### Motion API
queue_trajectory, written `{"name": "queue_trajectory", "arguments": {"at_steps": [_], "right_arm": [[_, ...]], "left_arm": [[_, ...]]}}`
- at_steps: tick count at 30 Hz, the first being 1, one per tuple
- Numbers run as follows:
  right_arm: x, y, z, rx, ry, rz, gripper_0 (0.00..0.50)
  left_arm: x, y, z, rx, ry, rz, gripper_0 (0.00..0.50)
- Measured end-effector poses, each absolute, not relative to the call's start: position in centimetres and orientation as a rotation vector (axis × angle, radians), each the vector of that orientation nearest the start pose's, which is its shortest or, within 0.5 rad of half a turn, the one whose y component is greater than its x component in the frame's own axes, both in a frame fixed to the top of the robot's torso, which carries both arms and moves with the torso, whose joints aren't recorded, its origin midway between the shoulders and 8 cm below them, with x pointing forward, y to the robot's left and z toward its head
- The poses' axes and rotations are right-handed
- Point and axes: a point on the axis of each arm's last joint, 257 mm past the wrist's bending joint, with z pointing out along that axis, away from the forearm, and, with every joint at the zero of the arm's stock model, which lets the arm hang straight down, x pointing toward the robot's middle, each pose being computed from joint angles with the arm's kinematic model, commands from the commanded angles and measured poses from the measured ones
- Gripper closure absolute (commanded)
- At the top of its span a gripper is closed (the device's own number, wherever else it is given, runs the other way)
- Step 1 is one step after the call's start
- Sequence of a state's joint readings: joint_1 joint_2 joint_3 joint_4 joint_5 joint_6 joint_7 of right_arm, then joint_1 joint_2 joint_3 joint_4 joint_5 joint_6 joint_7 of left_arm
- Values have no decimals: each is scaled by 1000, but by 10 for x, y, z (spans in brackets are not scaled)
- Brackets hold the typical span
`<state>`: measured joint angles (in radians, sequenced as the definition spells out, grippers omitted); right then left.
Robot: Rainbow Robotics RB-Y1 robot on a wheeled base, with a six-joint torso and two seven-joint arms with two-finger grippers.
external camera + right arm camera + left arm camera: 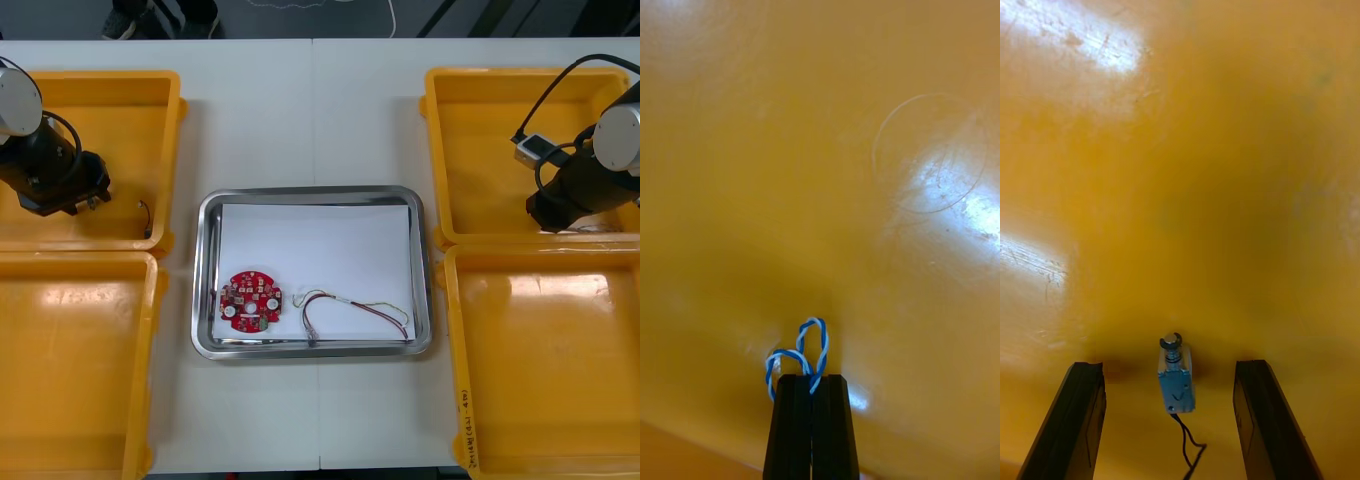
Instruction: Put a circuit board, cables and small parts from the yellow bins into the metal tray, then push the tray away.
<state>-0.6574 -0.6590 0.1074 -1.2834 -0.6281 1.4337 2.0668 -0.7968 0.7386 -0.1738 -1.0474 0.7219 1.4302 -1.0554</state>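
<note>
The metal tray (pixel 205 270), white inside, holds a round red circuit board (pixel 250 300) and a red and yellow cable (pixel 350 308). My right gripper (pixel 811 382) is down in the far right yellow bin (pixel 480 90), shut on a twisted blue and white cable (pixel 809 346) whose loops stick out past the fingertips. My left gripper (pixel 1169 371) is open in the far left yellow bin (pixel 120 95). A small metal part (pixel 1175 375) with a thin black lead lies on the bin floor between its fingers (pixel 1079 420).
A near yellow bin stands at each side: left (pixel 70 360) and right (pixel 550 360). A small dark cable (pixel 146 218) lies against the far left bin's right wall. Bare table (pixel 310 120) stretches beyond the tray.
</note>
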Motion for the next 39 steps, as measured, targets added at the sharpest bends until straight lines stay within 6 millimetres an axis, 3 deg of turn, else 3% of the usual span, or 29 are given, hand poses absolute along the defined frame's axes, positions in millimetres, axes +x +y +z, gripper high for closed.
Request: {"name": "queue_trajectory", "arguments": {"at_steps": [11,12,13,16,17,19,27,33,35,37,38,39], "right_arm": [[559,-340,-213,-851,2560,-215,500],[561,-338,-210,-853,2556,-216,500],[562,-337,-206,-856,2553,-216,500],[568,-331,-194,-861,2531,-212,500],[570,-329,-191,-863,2524,-209,500],[573,-324,-184,-867,2510,-199,500],[589,-298,-168,-870,2435,-155,500],[601,-280,-176,-835,2405,-102,500],[602,-279,-181,-825,2407,-90,398],[603,-277,-184,-821,2409,-84,204],[603,-276,-184,-822,2408,-82,141],[603,-276,-185,-822,2408,-82,113]], "left_arm": [[560,392,-231,-676,2664,-90,14],[561,392,-231,-679,2661,-92,42],[561,393,-231,-683,2659,-96,120],[562,394,-231,-693,2653,-102,435],[562,394,-231,-694,2653,-103,479],[562,395,-231,-697,2653,-103,500],[563,394,-230,-697,2653,-104,500],[564,391,-223,-691,2656,-105,500],[562,388,-219,-687,2673,-102,500],[559,384,-213,-678,2689,-100,500],[557,382,-209,-671,2697,-100,500],[556,380,-205,-665,2703,-102,500]]}}
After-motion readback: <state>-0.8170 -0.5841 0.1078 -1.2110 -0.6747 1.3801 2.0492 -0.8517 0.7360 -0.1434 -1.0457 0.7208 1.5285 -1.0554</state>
